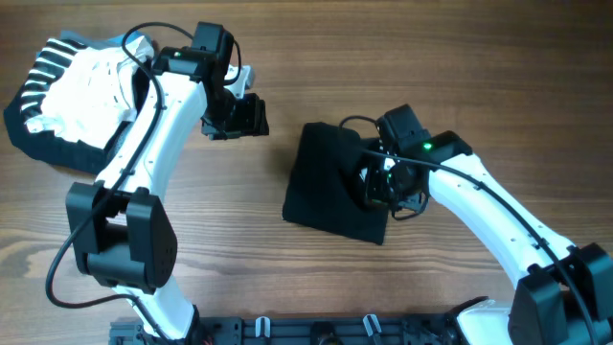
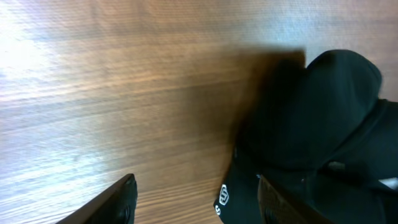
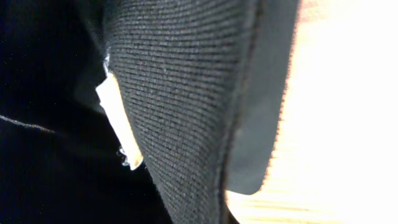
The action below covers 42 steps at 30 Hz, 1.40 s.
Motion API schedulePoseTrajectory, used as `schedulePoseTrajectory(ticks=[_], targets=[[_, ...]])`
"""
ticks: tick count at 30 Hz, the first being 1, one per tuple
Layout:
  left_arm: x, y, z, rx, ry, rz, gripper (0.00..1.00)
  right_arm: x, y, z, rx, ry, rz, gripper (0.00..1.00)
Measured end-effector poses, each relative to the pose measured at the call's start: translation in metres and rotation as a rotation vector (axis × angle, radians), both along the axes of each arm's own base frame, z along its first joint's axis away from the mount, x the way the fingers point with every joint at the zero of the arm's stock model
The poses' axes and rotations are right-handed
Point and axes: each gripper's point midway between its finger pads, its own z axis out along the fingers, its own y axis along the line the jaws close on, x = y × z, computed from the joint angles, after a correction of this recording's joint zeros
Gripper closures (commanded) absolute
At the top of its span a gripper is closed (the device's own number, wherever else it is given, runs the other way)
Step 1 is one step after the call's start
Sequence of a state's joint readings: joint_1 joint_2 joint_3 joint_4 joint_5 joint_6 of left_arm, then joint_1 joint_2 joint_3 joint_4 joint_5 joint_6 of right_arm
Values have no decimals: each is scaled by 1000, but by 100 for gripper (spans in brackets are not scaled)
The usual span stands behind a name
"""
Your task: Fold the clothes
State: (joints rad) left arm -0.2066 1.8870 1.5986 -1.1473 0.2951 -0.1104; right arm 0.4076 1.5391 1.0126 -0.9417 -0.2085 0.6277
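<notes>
The black T-shirt (image 1: pixel 330 182) lies folded into a rough square in the middle of the table. My right gripper (image 1: pixel 383 187) is at its right edge. In the right wrist view, black knit fabric (image 3: pixel 180 106) with a small white tag (image 3: pixel 118 124) fills the space at the jaws, so the gripper looks shut on the shirt's edge. My left gripper (image 1: pixel 235 117) is open and empty over bare table, up and left of the shirt. In the left wrist view its fingers (image 2: pixel 199 202) frame wood, with black fabric (image 2: pixel 323 112) bearing a small white mark (image 2: pixel 224 196) on the right.
A white garment (image 1: pixel 81 81) lies on a black-and-white striped garment (image 1: pixel 38 72) at the back left corner, under the left arm. The wooden table (image 1: pixel 239 220) shows around the shirt. A rack (image 1: pixel 316 331) runs along the front edge.
</notes>
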Motion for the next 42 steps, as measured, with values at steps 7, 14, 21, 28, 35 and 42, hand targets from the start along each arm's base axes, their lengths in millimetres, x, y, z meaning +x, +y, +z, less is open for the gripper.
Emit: schedulePoseTrajectory(ticks=[7,14,21,28,35,42], targets=[[-16,-39,-5,-193,6,-155,48,-14,-21,-37,-80,16,-40,81],[-33,-96,-3,-280,-41,-337,58,10,-31,-40,-123,-80,-77,79],[-45,-128,-9,-277,-65,-440,76,18,-34,-40,-140,-112,-82,80],[-21,-143,-84,-263,-10,-393,74,15,-37,-41,-158,-105,-83,80],[-22,-155,-93,-340,69,-329,51,15,-43,-41,-188,-110,-72,54],[-33,-131,-61,-297,123,-286,38,18,-32,-17,-102,-179,108,78]])
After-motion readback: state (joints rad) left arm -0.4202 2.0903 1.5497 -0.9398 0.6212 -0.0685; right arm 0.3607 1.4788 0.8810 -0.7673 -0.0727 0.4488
